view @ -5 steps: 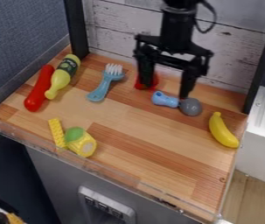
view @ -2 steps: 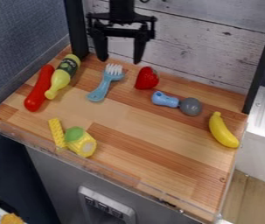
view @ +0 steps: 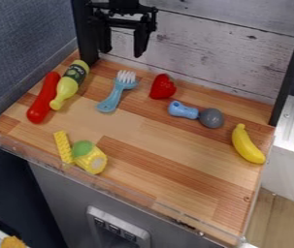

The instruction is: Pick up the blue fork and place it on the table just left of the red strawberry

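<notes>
Yellow stick: near left, just beside the yellow and green corn.
Banana: right side.
Blue and gray toy: right of the middle.
Red sausage toy: left side, next to the green bottle.
Blue fork: far left, prongs pointing far; closest to the gripper.
Strawberry: far middle.
Gripper: up high, far left, fingers spread wide.
</notes>
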Motion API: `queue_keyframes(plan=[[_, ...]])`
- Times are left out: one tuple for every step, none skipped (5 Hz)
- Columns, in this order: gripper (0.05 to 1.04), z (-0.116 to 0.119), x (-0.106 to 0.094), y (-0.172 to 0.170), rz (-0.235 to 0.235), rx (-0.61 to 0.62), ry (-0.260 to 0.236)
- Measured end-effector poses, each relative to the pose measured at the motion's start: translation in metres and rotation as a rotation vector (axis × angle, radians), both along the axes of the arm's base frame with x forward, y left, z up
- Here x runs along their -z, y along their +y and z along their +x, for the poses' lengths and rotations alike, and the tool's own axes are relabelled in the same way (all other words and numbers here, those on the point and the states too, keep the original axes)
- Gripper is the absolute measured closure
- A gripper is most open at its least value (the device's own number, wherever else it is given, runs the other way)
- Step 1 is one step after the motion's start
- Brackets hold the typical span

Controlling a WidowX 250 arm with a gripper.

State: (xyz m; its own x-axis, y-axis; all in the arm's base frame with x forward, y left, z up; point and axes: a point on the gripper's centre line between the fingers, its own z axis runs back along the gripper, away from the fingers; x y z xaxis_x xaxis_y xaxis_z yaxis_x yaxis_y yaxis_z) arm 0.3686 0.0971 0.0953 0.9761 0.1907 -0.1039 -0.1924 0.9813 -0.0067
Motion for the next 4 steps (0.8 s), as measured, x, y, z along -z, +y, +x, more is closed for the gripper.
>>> queue_keyframes(plan=[[0.086, 0.007, 0.012, 0.004, -0.004, 0.07, 0.002], [0.089, 0.01, 0.029, 0.004, -0.006, 0.091, -0.005], [0.085, 0.008, 0.05, 0.004, -0.001, 0.058, -0.003], [0.087, 0.004, 0.064, 0.002, 0.002, 0.002, -0.008]])
